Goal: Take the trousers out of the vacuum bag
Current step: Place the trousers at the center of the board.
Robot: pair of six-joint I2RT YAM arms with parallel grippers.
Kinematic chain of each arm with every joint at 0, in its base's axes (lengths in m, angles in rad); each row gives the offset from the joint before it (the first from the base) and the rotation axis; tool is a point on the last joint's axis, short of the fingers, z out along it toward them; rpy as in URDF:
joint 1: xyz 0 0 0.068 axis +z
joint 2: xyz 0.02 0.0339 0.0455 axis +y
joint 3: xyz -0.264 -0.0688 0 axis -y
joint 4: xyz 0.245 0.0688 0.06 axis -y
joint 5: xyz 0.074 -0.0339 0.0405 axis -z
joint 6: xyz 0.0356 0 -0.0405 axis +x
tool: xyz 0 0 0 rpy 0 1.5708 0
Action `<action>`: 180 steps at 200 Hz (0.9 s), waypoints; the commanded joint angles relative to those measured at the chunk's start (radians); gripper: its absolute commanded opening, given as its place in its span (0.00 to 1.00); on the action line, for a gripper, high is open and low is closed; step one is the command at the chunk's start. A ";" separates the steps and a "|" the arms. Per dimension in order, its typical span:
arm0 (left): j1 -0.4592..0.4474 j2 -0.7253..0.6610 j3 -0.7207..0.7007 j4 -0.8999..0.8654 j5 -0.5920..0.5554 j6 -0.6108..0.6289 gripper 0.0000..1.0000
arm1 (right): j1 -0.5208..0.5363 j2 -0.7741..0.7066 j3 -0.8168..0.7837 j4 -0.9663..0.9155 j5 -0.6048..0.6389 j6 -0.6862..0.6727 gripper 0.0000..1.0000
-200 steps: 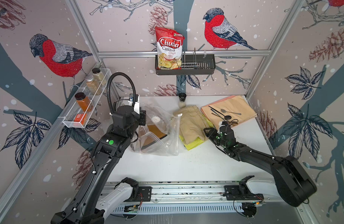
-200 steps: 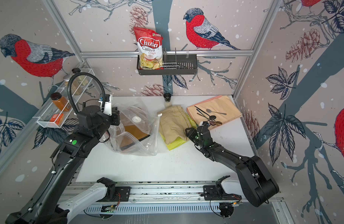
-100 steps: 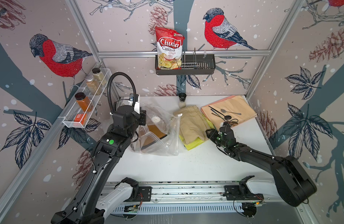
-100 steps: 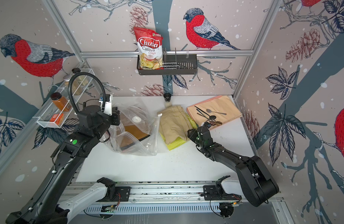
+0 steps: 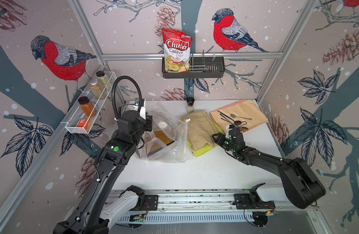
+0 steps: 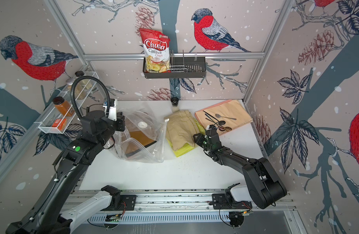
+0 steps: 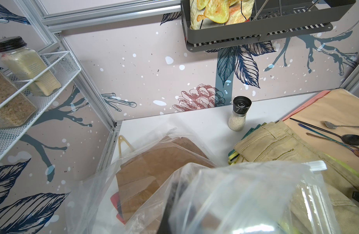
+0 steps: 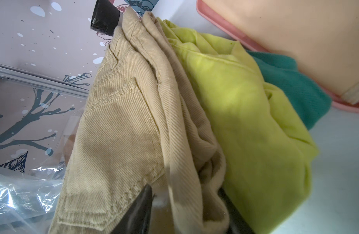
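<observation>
The vacuum bag [image 5: 166, 141] [image 6: 142, 141] lies crumpled left of centre, clear plastic with a white valve disc [image 5: 162, 125] and a zip slider [image 5: 187, 120]. Mustard brown trousers [image 5: 161, 138] [image 7: 154, 162] lie inside it, over a red piece [image 7: 115, 200]. My left gripper [image 5: 149, 125] is shut on the bag's left side; in its wrist view plastic [image 7: 245, 192] covers the jaws. Outside the bag, khaki trousers [image 5: 198, 129] [image 8: 123, 121] lie on yellow ones [image 5: 203, 151] [image 8: 245, 121] and teal ones [image 8: 292, 81]. My right gripper [image 5: 215, 139] [image 8: 184, 190] is open at the pile's right edge, its fingers either side of a khaki fold.
A peach cloth [image 5: 241, 115] bearing spoons lies back right, close behind the right gripper. A small grinder [image 5: 190, 104] stands at the back wall behind the pile. A chips bag [image 5: 177, 50] sits in a dark wall rack, and jars fill a white wire shelf [image 5: 89, 109] on the left wall.
The right gripper has shifted slightly at the khaki trousers' edge and its jaws stand a little narrower. The left arm and the bag have not moved.
</observation>
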 commanded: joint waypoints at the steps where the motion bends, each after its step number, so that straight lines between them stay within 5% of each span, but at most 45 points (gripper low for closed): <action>1: 0.003 0.000 -0.001 0.021 -0.018 0.004 0.00 | 0.003 0.019 0.007 0.035 -0.028 -0.012 0.49; 33: 0.002 -0.001 0.000 0.021 -0.019 0.004 0.00 | 0.001 0.089 0.027 0.044 -0.046 -0.012 0.46; 71: 0.003 -0.007 -0.005 0.015 -0.028 0.005 0.00 | -0.005 0.084 0.070 -0.008 -0.001 -0.037 0.11; 91: 0.002 -0.006 -0.008 0.020 -0.028 0.005 0.00 | -0.005 0.036 0.120 -0.102 0.068 -0.096 0.00; 140: 0.003 0.006 -0.010 0.037 -0.015 0.001 0.00 | -0.009 -0.056 0.252 -0.329 0.246 -0.261 0.00; 180: 0.002 -0.001 -0.010 0.031 -0.013 -0.001 0.00 | -0.053 -0.008 0.178 -0.301 0.206 -0.226 0.04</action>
